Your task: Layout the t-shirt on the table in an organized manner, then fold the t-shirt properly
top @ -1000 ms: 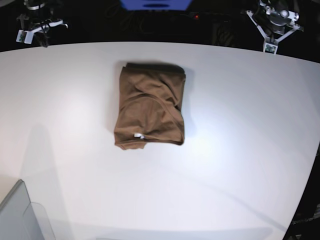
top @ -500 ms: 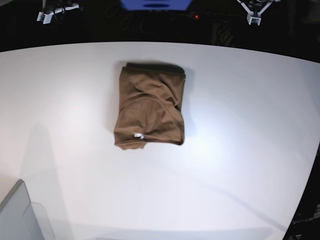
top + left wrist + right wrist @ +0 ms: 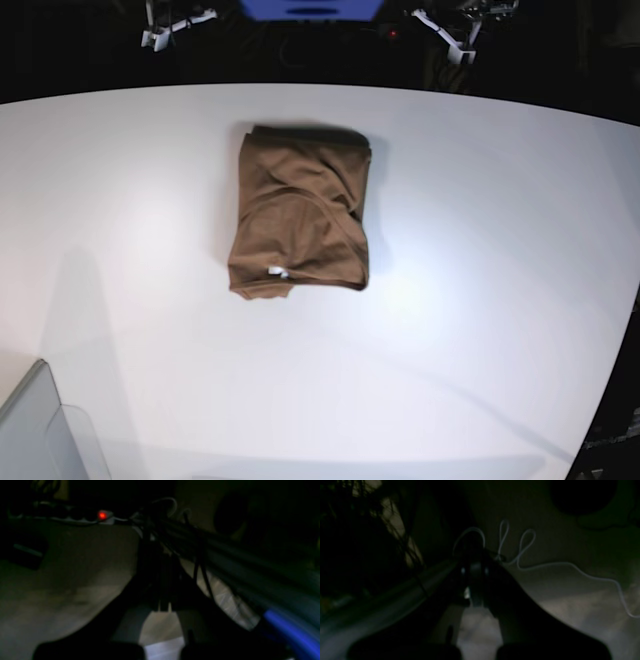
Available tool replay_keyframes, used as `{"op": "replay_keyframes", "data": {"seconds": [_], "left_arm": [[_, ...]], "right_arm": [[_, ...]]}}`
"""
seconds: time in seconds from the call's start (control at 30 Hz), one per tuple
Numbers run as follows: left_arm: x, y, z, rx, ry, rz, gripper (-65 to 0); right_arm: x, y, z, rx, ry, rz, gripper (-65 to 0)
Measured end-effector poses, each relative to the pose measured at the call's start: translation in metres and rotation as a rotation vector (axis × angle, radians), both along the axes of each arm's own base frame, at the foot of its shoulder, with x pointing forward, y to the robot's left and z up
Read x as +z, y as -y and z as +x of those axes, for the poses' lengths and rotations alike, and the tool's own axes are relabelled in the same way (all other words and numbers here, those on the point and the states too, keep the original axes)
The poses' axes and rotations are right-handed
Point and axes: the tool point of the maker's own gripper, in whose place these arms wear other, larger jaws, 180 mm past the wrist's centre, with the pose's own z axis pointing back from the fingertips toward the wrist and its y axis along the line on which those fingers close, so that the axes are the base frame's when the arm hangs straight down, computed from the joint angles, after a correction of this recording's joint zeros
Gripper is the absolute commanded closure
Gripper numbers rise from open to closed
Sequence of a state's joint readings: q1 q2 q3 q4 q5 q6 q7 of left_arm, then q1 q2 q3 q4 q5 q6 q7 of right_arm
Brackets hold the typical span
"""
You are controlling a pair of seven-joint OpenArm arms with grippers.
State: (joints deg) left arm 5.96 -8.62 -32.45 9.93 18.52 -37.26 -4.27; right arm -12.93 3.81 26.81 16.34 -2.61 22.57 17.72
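- On the middle of the white surface (image 3: pixel 480 300) lies the t-shirt (image 3: pixel 300 220), folded into a compact tan-brown rectangle, white tag (image 3: pixel 277 271) at its near edge.
- Beyond the far edge, the left hand (image 3: pixel 460 50) and right hand (image 3: pixel 155 38) hang clenched on nothing, well apart from the t-shirt.
- A grey bin (image 3: pixel 40 430) sits at the near left corner.

Both claws (image 3: pixel 160 30) apparently further inward, w/drawn.
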Motion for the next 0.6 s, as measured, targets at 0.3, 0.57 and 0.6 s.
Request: {"op": "replay_keyframes", "data": {"seconds": [0.3, 0.57, 0.6], "left_arm": [[-0.018, -0.043, 0.039, -0.166, 0.015, 0.423, -0.1], [-0.022, -0.006, 0.042, -0.173, 0.014, 0.356, -0.2], [-0.022, -0.006, 0.038, -0.174, 0.009, 0.356, -0.2]], "right_arm": [[-0.002, 0.046, 0.000, 0.355, -0.107, -0.520, 0.0], [0.002, 0.069, -0.007, 0.370, -0.173, -0.597, 0.0], [0.001, 0.070, -0.008, 0.368, -0.183, -0.598, 0.0]]}}
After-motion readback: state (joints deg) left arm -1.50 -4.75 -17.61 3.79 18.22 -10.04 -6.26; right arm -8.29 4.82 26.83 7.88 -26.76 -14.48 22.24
